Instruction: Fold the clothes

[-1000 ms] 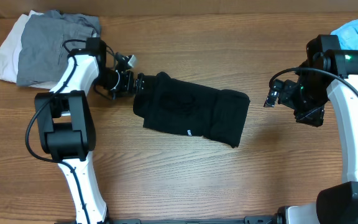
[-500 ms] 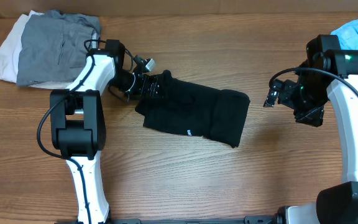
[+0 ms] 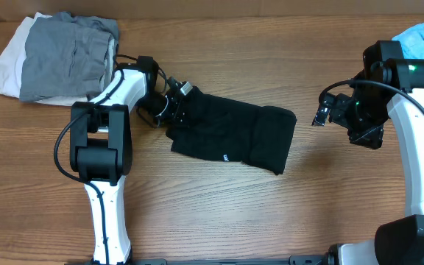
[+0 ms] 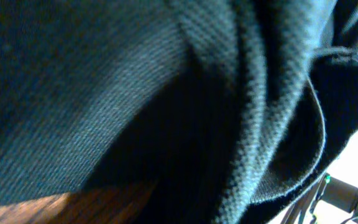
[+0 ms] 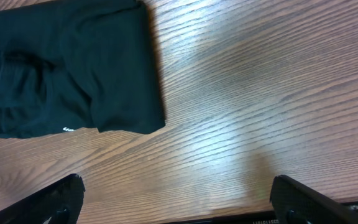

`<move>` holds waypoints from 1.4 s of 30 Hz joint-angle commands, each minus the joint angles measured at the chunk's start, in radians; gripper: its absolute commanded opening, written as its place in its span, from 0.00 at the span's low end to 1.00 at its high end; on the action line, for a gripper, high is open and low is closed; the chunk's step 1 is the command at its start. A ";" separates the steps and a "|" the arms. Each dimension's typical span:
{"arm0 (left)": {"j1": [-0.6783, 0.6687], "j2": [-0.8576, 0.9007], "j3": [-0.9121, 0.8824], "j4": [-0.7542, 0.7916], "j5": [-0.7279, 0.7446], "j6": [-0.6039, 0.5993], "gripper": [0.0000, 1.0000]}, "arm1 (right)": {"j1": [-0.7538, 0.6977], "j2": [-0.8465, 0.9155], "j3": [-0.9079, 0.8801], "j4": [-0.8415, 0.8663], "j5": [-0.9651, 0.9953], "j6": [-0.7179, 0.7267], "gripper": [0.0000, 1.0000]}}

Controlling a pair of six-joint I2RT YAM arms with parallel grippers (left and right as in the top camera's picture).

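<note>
Sliding rightward over the last second, the left hand (image 3: 180,104) is now sitting on the left end of the black shirt (image 3: 230,132), where earlier it was only reaching that edge. Its fingers, spread apart a second ago, are now clenching on the bunched fabric there. From the left wrist view, dark knit cloth (image 4: 135,93) is filling nearly the whole picture in thick folds, with only a sliver of the wooden table (image 4: 61,205) showing at the lower left.

The shirt is lying folded into a long rectangle near the middle of the table (image 3: 197,213), tilting down toward the right, and a small white logo (image 3: 225,156) is showing at its lower edge.

The right hand (image 3: 322,114) is hanging above bare wood to the right of the shirt, apart from it, in the same spot as before. Its fingers are standing wide and released, holding nothing. The right wrist view is looking down between the two fingers (image 5: 61,199) at the shirt's right end (image 5: 73,68) and the wood grain (image 5: 260,93) beside it.

At the far left corner, a grey garment (image 3: 65,55) is resting on top of a white garment (image 3: 6,66). A light blue garment (image 3: 422,33) is peeking out at the far right edge, partly behind the right arm.
</note>
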 commanded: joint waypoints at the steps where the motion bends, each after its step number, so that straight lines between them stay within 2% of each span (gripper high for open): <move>1: -0.024 0.107 -0.060 0.016 -0.387 -0.123 0.04 | -0.003 -0.012 0.014 0.002 -0.009 -0.007 1.00; 5: 0.023 0.106 -0.031 -0.043 -0.616 -0.261 0.04 | -0.003 -0.012 0.013 0.002 -0.009 -0.007 1.00; 10: 0.122 0.095 0.063 -0.159 -0.773 -0.384 0.04 | -0.003 -0.012 0.010 0.010 -0.009 -0.007 1.00; 17: 0.224 0.066 0.294 -0.371 -0.770 -0.394 0.04 | -0.002 -0.012 -0.055 0.068 -0.018 -0.007 1.00; 27: 0.149 0.060 0.615 -0.655 -0.770 -0.438 0.04 | 0.018 -0.010 -0.273 0.280 -0.111 -0.003 1.00; 37: -0.022 -0.005 0.643 -0.655 -0.700 -0.444 0.04 | 0.027 -0.008 -0.484 0.489 -0.256 0.001 1.00; 42: -0.117 -0.005 0.643 -0.655 -0.677 -0.460 0.04 | 0.027 -0.008 -0.504 0.509 -0.261 0.004 1.00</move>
